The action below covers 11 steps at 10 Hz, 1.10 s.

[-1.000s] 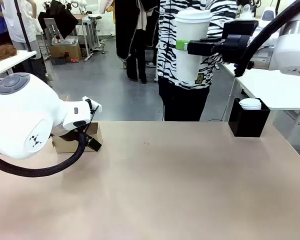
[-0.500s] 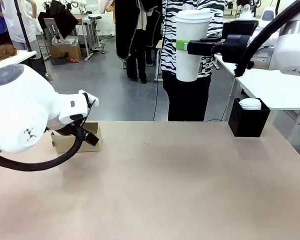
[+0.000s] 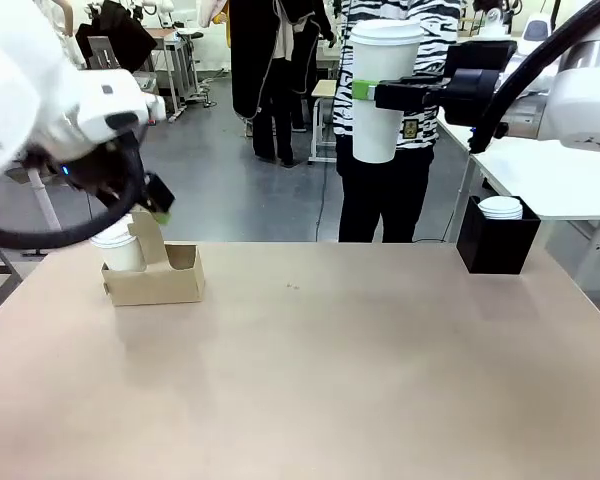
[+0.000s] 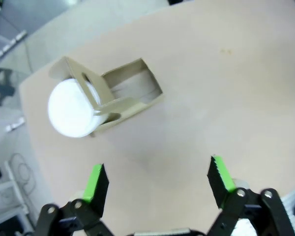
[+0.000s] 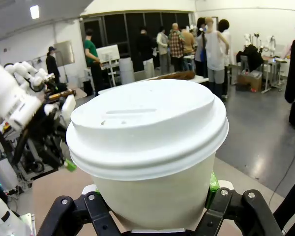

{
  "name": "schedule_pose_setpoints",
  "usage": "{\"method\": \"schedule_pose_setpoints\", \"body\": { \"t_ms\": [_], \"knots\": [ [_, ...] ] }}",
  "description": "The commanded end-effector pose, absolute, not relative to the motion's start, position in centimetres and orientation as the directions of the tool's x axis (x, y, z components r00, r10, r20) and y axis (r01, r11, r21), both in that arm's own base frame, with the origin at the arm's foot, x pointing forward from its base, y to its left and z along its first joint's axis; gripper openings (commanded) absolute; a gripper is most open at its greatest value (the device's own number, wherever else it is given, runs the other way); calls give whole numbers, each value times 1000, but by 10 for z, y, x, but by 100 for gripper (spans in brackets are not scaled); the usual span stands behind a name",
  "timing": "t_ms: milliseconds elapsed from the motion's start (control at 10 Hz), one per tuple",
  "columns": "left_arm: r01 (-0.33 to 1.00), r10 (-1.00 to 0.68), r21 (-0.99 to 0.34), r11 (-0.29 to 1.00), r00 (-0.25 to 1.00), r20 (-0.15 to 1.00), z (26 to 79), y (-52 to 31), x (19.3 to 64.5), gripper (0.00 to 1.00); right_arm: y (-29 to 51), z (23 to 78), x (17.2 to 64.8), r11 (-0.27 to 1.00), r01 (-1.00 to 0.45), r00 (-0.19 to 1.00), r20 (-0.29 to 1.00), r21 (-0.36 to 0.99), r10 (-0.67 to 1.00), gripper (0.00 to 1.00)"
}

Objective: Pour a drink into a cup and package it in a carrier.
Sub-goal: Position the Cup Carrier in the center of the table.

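The brown cardboard carrier [image 3: 158, 280] stands at the table's far left, and a lidded white cup [image 3: 120, 248] sits in its left slot. My left gripper [image 3: 158, 205] hangs open well above the table, clear of the carrier. From the left wrist, the carrier [image 4: 123, 96] and that cup's lid [image 4: 71, 109] lie below and ahead of the open left gripper [image 4: 158, 176]. My right gripper [image 3: 378, 95] is shut on a second lidded white cup [image 3: 380, 135], held upright high over the far edge. That cup [image 5: 147, 147] sits in the right gripper [image 5: 150, 209]. The drink is out of view.
A black box [image 3: 497, 245] holding white lids [image 3: 500, 207] stands at the table's far right. A person in a zebra-striped top [image 3: 420, 150] stands beyond the far edge, behind the raised cup. Bare tabletop [image 3: 340, 370] runs between carrier and box.
My left arm has risen off the carrier and swung up to the left, uncovering the cup in its slot. The person has stepped to the right. The right arm has held still.
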<state>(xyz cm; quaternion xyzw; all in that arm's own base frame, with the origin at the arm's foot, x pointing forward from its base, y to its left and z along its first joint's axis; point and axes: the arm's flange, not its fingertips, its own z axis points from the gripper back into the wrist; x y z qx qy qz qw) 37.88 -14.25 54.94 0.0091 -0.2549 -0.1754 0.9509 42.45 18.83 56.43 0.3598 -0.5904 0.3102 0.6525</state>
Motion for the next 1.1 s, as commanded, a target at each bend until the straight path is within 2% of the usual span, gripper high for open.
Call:
{"method": "schedule_pose_setpoints", "body": {
  "t_ms": [0,200,400,500,700,800,900,1000],
  "knots": [
    [221,-234,82,972,859,455,564,-139,413,100,193,568,428,551,-828,96,994,104,-44,80],
    [155,-164,56,986,890,426,563,-136,441,100,193,568,428,551,-828,96,994,104,-44,80],
    [57,-79,63,996,890,449,567,-141,444,100,193,568,428,551,-828,96,994,104,-44,80],
    [166,-167,41,985,882,442,562,-124,441,100,193,568,428,551,-828,96,994,104,-44,80],
    [166,-167,41,985,882,442,562,-124,441,100,193,568,428,551,-828,96,994,104,-44,80],
    [134,-136,36,990,889,438,560,-130,448,100,193,568,428,551,-828,96,994,104,-44,80],
    [36,-35,5,999,928,371,552,-125,469,100,193,568,428,551,-828,96,994,104,-44,80],
    [-32,36,-17,999,929,369,551,-118,484,100,193,568,428,551,-828,96,994,104,-44,80]
  ]
}}
